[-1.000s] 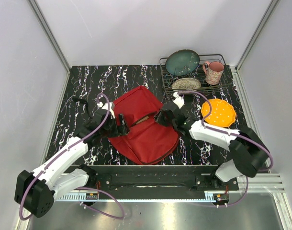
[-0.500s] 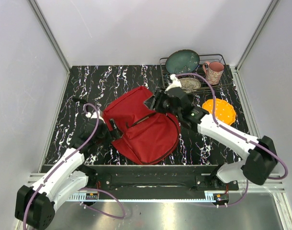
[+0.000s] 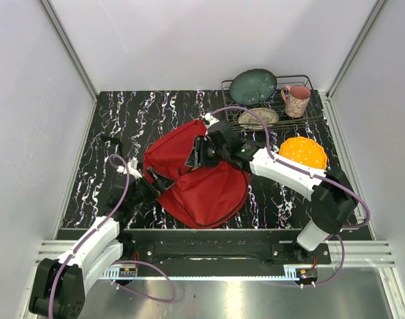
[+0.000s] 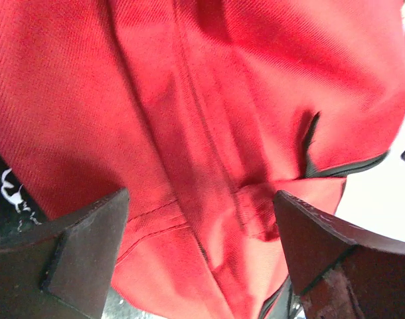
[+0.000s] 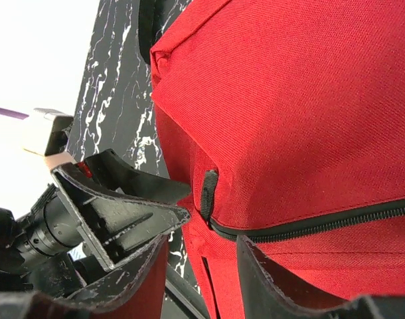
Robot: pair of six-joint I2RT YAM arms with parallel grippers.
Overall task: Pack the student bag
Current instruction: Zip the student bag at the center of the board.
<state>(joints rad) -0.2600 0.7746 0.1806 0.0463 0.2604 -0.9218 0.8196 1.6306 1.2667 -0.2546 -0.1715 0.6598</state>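
The red student bag (image 3: 206, 193) lies in the middle of the black marbled table, bunched into two lobes. My right gripper (image 3: 194, 156) reaches over it from the right, at the fold between the lobes. In the right wrist view the right gripper (image 5: 199, 279) is open just above the bag (image 5: 309, 113), near the end of a black zip (image 5: 309, 224) and its black pull loop (image 5: 208, 193). My left gripper (image 3: 157, 186) is at the bag's left edge. In the left wrist view it (image 4: 202, 259) is wide open, with the red fabric (image 4: 189, 133) close in front.
A wire dish rack (image 3: 309, 83) stands at the back right with a teal bowl (image 3: 253, 86), a pink mug (image 3: 296, 100) and a small plate (image 3: 258, 117). An orange plate (image 3: 303, 153) lies right of the bag. Grey walls enclose the table.
My right gripper has swung left from the bag's right side to its middle. My left arm has drawn back toward the near left. The bag is still bunched into two lobes.
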